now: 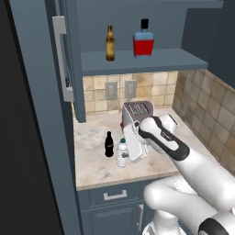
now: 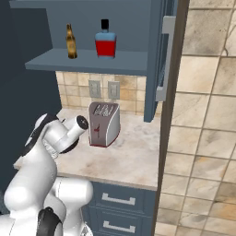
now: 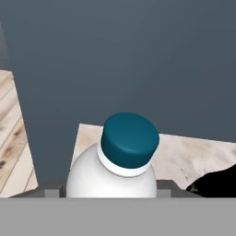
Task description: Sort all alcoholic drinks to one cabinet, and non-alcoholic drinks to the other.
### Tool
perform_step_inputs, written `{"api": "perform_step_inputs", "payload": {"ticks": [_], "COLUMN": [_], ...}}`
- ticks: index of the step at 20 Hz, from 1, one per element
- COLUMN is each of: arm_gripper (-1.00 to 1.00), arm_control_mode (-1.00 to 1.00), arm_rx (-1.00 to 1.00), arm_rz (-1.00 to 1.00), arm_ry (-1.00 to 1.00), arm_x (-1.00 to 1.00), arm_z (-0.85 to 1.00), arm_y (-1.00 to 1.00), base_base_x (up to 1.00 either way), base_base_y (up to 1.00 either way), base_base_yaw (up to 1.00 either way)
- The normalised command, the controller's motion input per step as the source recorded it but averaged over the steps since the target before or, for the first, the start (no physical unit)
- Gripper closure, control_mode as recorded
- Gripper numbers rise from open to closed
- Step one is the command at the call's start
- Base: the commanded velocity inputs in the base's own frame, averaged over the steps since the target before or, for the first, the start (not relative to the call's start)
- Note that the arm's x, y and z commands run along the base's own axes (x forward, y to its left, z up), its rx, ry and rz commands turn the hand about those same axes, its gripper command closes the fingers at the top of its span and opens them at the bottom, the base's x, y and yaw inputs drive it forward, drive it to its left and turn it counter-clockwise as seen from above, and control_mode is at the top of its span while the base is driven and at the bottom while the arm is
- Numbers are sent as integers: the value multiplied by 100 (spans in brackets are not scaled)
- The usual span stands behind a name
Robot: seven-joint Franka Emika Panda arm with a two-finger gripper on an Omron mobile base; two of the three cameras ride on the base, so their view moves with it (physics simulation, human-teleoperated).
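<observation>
On the open upper cabinet's shelf (image 1: 137,61) stand the alcoholic drinks: a slim amber beer bottle (image 1: 109,42) (image 2: 70,41) and a squat red-liquid bottle (image 1: 144,41) (image 2: 105,40). The non-alcoholic drinks are down on the counter: a small black cola bottle (image 1: 109,144) (image 3: 216,179) and, just right of it, a clear water bottle (image 1: 121,155) (image 3: 130,140) with a teal cap. My gripper (image 1: 125,149) (image 3: 110,190) reaches the water bottle from the right, and its fingers are near the bottle's shoulders on both sides. The bottle stands upright on the counter.
A silver toaster (image 1: 137,112) (image 2: 103,123) sits at the back of the marble counter (image 1: 92,167), right behind my hand. The cabinet's open door (image 1: 69,59) (image 2: 161,60) hangs over the counter's left end. A tiled wall (image 1: 206,110) closes the right side.
</observation>
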Motion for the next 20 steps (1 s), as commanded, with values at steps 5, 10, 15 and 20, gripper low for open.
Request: {"api": "perform_step_inputs", "payload": {"ticks": [5,10,15,20], "arm_gripper": [100,100,100,100], "arm_control_mode": [-100,-100,-100,-100], "arm_rx": [0,0,0,0], "arm_rz": [0,0,0,0], "arm_ry": [0,0,0,0], "arm_x": [-23,-22,-17,-2], "arm_z": [57,46,46,35], "arm_y": [0,0,-7,-6], "base_base_x": [0,0,0,0], "base_base_y": [0,0,0,0], "base_base_yaw": [0,0,0,0]}}
